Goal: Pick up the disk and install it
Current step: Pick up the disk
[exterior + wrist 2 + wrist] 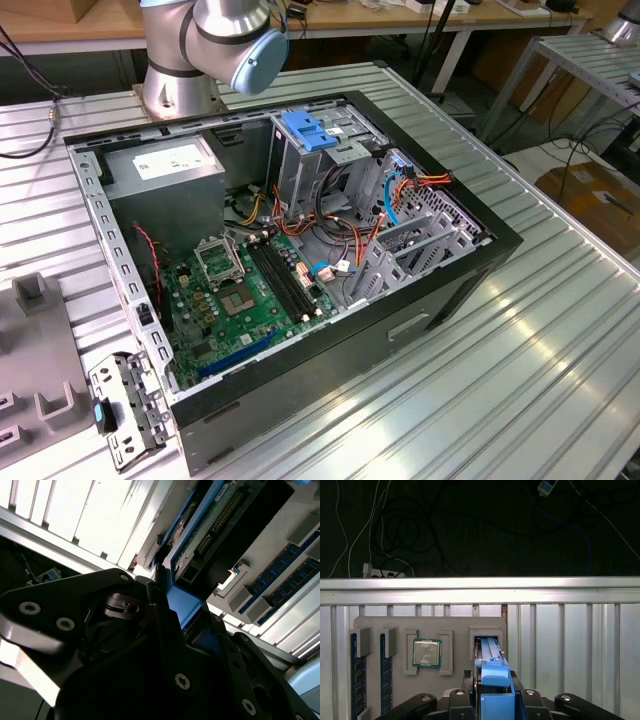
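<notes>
One thing alone is gripped: the disk (490, 650), seen edge-on in the first wrist view, standing at the pocket at the end of the grey parts tray (455, 625) farthest from the memory sticks (354, 675), with the processor (427, 653) seated between. The gripper (495, 682) appears to be closed narrowly across the disk's thin dimension, its black jaws pressed to either side of the blue rail; nothing else is held. Whether the far end has been raised clear of the pocket cannot be told. In the exterior view the tray is found at the exterior view's left edge of the slatted table (520, 380), well apart from the open computer case (300, 385). The disk's long axis is judged to run straight from the jaws into the pocket, in line with the gripper's own reach, with its flat faces turned sideways. In the second wrist view its circuit-board face and a row of connector pins are presented to the camera. The step in hand is judged to be the lift out of the pocket. It would be done best if the pull were made along that long axis, without tilt, so that the rails are not bound against the pocket walls. The grip should also be firm enough that the smooth plastic is not allowed to slip.
</notes>
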